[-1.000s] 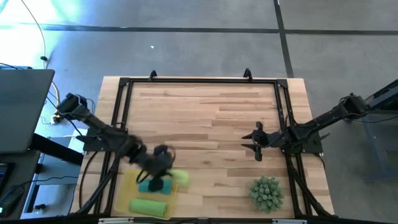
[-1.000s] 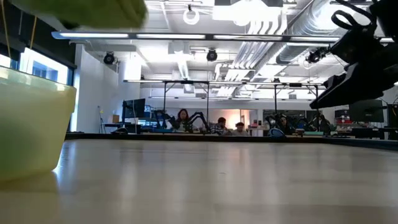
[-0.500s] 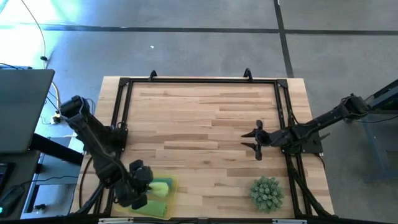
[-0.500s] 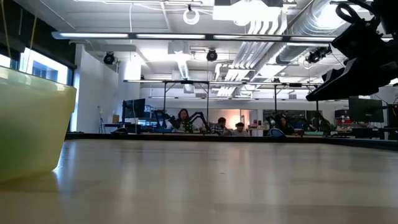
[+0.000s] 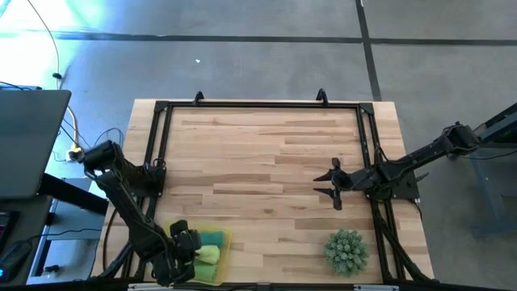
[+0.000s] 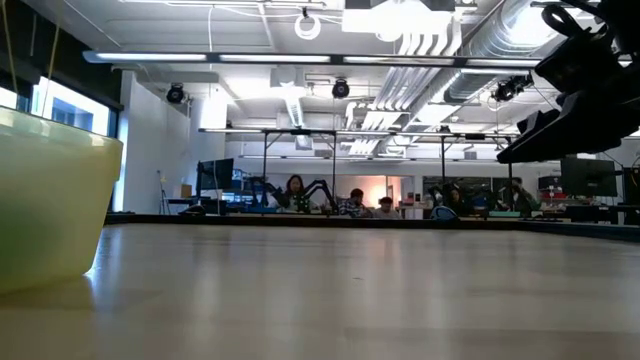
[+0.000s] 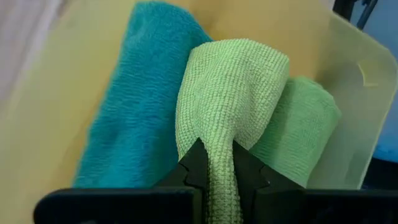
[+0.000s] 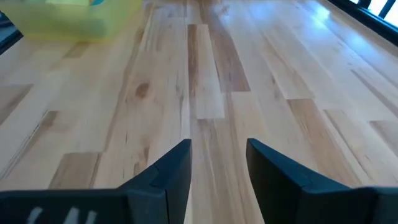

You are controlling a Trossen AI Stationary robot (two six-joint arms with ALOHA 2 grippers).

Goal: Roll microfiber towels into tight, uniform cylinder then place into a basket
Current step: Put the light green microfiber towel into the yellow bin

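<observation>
The basket (image 5: 220,275), a shallow translucent yellow tray, stands at the table's near left corner and also shows in the low view (image 6: 50,200). Inside lie a teal rolled towel (image 7: 134,106) and a green rolled towel (image 7: 305,127). My left gripper (image 7: 217,158) hangs over the basket (image 7: 74,74), shut on a lighter green rolled towel (image 7: 230,93), which lies over the gap between the other two rolls. In the high view my left gripper (image 5: 184,246) covers part of the basket. My right gripper (image 5: 333,187) waits open above bare wood at the right. My left gripper pinches the light green roll's near end (image 7: 221,177) between its two fingers, coming steeply from above. The roll runs on away from the fingers, along them, over the teal and green rolls. Whether it rests on them, I cannot tell.
A spiky green clump (image 5: 347,250) sits near the table's near right corner. A black frame (image 5: 258,105) runs around the wooden tabletop. The wide middle of the table (image 8: 205,74) is bare wood. People sit at desks far behind the table (image 6: 340,200).
My left gripper has swung toward the table's near left corner and sunk, rolling at the wrist, and has carried the light green roll from beside the basket's far right corner to over the two rolls inside. It has stayed shut on the roll.
</observation>
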